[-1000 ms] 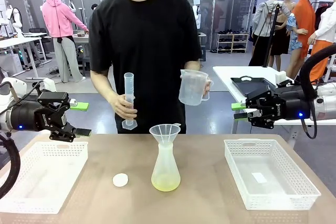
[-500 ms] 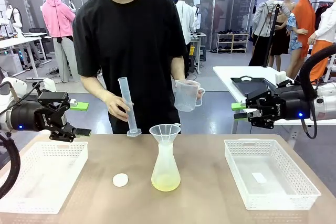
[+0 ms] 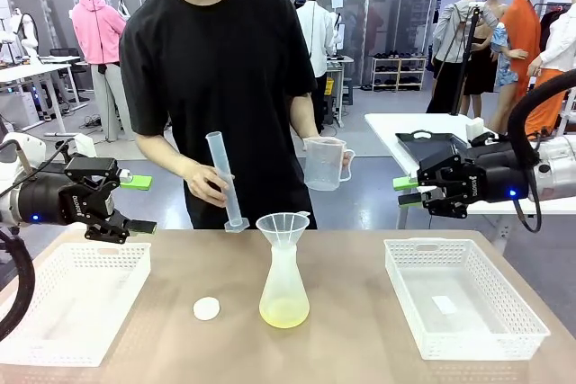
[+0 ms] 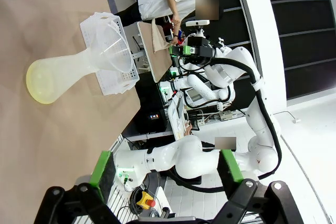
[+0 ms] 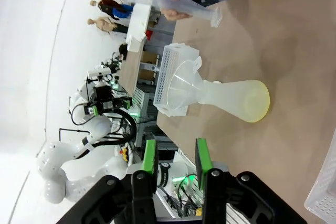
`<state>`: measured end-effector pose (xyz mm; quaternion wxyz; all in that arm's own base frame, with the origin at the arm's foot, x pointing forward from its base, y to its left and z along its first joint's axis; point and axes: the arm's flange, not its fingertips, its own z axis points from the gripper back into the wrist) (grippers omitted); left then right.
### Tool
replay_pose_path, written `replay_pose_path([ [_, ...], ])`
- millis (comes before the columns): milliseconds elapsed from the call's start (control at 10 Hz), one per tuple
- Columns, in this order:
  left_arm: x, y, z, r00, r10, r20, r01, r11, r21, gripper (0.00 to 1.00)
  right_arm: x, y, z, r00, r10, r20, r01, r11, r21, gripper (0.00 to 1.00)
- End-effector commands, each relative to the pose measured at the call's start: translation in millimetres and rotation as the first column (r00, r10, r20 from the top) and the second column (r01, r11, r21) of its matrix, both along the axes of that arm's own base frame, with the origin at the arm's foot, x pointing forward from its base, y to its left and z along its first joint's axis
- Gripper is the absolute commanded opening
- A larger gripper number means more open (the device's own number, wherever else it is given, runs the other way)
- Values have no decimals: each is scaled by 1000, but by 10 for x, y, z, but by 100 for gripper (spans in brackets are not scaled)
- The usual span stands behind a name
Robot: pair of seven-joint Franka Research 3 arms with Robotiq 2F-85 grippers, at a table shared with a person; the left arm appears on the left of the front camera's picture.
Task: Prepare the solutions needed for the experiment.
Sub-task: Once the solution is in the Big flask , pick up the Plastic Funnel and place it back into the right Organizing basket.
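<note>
A: The fingers?
B: The left gripper (image 3: 139, 205) is spread wide and empty. The right gripper (image 3: 403, 192) is narrowed to a slim gap, seemingly gripping nothing.
A: And the solutions (image 3: 283, 314)?
B: Pooled in the flask (image 3: 283, 276) under the funnel (image 3: 283, 227), mid-table, well apart from both.

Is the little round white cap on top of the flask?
No, the cap lies on the table beside the flask, whose neck holds a funnel.
</note>
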<state>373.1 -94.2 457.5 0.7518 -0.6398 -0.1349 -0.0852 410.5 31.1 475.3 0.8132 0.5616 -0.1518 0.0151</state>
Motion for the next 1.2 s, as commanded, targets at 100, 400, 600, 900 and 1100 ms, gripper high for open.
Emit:
replay_pose_path([
  [100, 2, -4, 11, 1000, -6, 1, 6, 1000, -15, 100, 192, 206, 235, 995, 69, -66, -80, 980, -182, 38],
  [400, 2, -4, 11, 1000, -6, 1, 6, 1000, -15, 100, 412, 565, 511, 983, 136, -126, -172, 924, -342, 38],
  [600, 2, -4, 11, 1000, -6, 1, 6, 1000, -15, 100, 599, 855, 662, 981, 118, -155, -176, 877, -447, 38],
  [900, 2, -4, 11, 1000, -6, 1, 6, 1000, -15, 100, 750, 1257, 762, 989, 34, -147, -112, 820, -562, 38],
  [1100, 2, -4, 11, 1000, -6, 1, 6, 1000, -15, 100, 837, 1480, 784, 990, -10, -138, -76, 793, -605, 38],
])
